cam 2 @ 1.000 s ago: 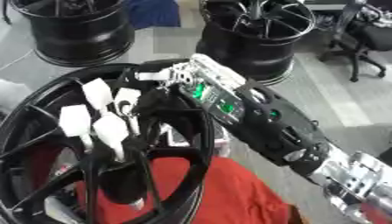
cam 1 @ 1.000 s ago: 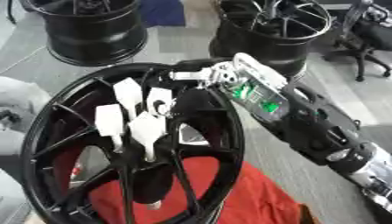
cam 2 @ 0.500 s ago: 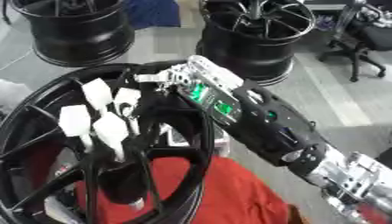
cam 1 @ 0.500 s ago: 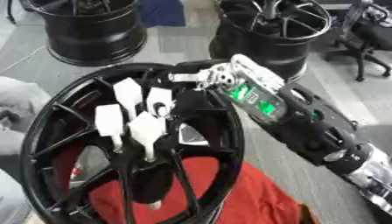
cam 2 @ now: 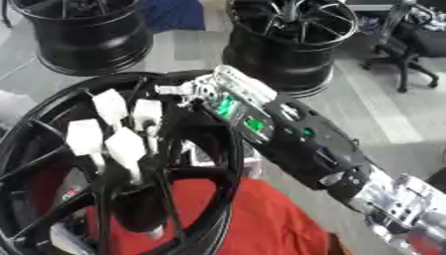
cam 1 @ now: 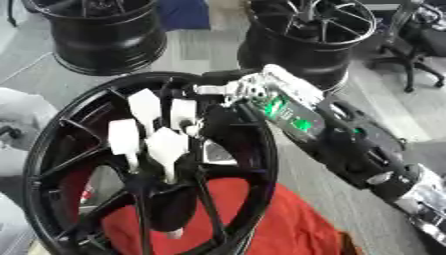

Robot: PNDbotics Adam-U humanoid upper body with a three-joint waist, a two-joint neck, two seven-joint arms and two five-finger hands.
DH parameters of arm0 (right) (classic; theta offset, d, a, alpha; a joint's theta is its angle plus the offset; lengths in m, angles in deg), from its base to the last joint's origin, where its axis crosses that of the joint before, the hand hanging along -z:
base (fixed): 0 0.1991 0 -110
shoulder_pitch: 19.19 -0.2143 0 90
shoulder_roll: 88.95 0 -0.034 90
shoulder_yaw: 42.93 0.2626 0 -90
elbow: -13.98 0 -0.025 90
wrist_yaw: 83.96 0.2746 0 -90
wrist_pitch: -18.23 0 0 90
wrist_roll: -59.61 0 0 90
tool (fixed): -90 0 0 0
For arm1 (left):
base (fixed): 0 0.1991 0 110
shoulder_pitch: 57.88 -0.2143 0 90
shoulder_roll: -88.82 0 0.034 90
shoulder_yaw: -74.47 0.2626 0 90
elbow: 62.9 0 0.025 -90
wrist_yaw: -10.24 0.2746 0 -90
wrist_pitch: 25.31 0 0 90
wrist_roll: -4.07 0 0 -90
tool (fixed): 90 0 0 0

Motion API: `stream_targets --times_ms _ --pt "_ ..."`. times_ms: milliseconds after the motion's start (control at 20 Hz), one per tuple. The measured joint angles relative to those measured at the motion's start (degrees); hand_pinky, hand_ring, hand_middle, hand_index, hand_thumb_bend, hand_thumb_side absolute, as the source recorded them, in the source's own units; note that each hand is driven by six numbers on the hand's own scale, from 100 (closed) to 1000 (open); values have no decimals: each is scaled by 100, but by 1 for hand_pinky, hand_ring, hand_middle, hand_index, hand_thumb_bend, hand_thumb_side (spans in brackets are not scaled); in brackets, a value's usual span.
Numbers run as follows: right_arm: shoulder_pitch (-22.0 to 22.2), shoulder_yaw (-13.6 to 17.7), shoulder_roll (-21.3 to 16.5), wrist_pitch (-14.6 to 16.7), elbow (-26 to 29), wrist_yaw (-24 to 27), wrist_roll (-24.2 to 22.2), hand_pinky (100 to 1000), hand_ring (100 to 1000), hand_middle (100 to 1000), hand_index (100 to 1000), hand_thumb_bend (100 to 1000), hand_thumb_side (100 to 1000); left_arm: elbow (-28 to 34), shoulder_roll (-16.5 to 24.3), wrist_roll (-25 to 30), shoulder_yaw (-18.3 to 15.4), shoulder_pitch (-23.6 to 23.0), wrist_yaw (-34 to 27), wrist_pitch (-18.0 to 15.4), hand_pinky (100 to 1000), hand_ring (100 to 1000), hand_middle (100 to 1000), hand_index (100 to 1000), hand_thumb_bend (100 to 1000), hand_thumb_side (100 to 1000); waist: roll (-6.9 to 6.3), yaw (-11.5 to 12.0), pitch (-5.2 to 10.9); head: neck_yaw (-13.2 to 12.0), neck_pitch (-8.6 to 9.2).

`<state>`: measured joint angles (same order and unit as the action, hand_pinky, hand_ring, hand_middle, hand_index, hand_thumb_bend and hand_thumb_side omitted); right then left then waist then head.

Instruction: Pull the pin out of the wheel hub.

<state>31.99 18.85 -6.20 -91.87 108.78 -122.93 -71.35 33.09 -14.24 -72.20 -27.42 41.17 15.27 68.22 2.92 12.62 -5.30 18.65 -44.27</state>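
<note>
Pins (cam 1: 167, 147), four white tabs, stand up from the spokes near the middle of the wheel hub (cam 1: 52, 134), none visibly free of it, so the pull looks still to be done. The right hand (cam 1: 222, 117) reaches into the hub just beside them; whether its fingers pinch one I cannot tell. Under the hub lies a red cloth (cam 1: 261, 224). Beyond it stand two more wheels (cam 1: 104, 35).

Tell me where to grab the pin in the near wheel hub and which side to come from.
The white-headed pins stand around the wheel hub centre; the nearest is just left of the right robot hand. Grip its exposed top from the right, over the rim.
</note>
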Motion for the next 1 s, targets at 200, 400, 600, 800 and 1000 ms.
stream_targets --times_ms 200,400,600,800,1000 --pt "7 4 25 -20 0 25 317 658 642 595 800 100 411 0 0 2 0 4 0 2 544 706 604 686 100 767 0 6 -4 2 0" --pt "8 35 25 -51 0 209 654 665 626 535 710 100 388 0 0 4 0 5 0 4 544 706 604 686 100 768 1 9 -4 8 0" --pt "11 72 25 -107 -16 474 947 660 618 498 659 100 408 0 0 7 0 6 0 8 544 706 603 686 100 769 3 10 -4 16 0" --pt "44 129 23 -174 -30 790 1158 654 611 489 649 100 391 0 0 11 0 6 0 13 544 707 603 686 100 769 5 6 -4 16 0" --pt "50 246 -83 -237 105 1196 1340 639 580 417 573 100 239 0 0 8 0 6 0 21 544 707 603 686 100 769 19 -28 1 16 0"
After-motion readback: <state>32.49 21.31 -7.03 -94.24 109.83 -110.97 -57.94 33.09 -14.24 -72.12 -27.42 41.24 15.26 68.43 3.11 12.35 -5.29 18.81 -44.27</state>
